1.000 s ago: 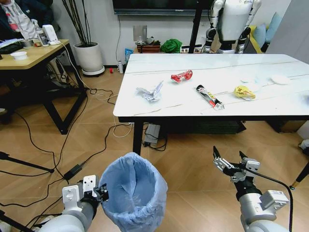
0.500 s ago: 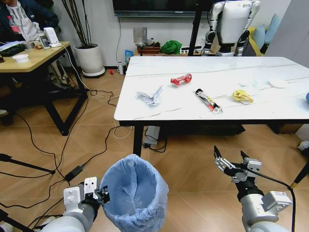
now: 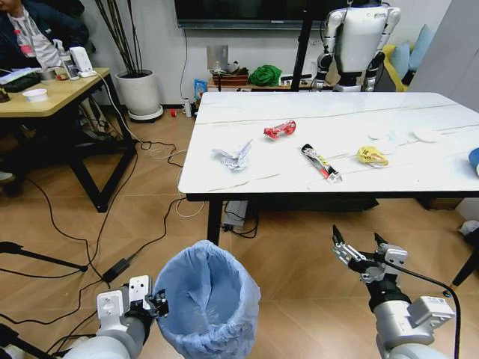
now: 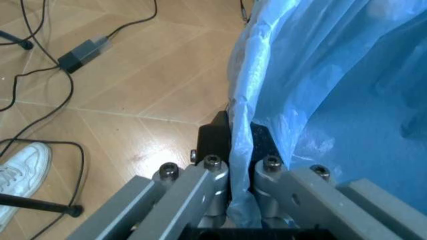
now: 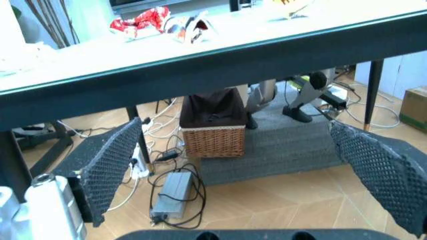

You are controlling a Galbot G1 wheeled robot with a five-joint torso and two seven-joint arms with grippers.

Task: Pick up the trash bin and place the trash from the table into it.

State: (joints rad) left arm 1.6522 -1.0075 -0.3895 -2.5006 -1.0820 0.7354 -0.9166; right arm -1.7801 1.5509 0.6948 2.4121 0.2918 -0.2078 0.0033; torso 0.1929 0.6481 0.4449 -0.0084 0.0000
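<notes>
The trash bin point(image 3: 206, 299), lined with a wrinkly light blue bag, hangs low in front of me. My left gripper point(image 3: 159, 301) is shut on its rim, and the left wrist view shows the liner point(image 4: 320, 75) pinched between the black pads point(image 4: 213, 137). My right gripper point(image 3: 359, 250) is open and holds nothing, below the table's point(image 3: 224, 183) front edge. On the table lie a clear-silver wrapper point(image 3: 233, 155), a red wrapper point(image 3: 280, 129), a stick pack point(image 3: 320, 162), a yellow wrapper point(image 3: 372, 155), white tissues point(image 3: 382, 135) and a white lid point(image 3: 427, 134). A blue object point(image 3: 474, 158) shows at the right edge.
A yellow-wood desk point(image 3: 52, 90) stands at the left. Cables and a power brick point(image 3: 114, 267) cross the floor between it and the table. A wicker basket point(image 5: 213, 127) and a power strip sit under the table. A humanoid robot point(image 3: 359, 37) stands behind it.
The whole picture has shifted, so the camera has moved; the blue object has come into view at the right. Both grippers keep their pose, the left still on the bin.
</notes>
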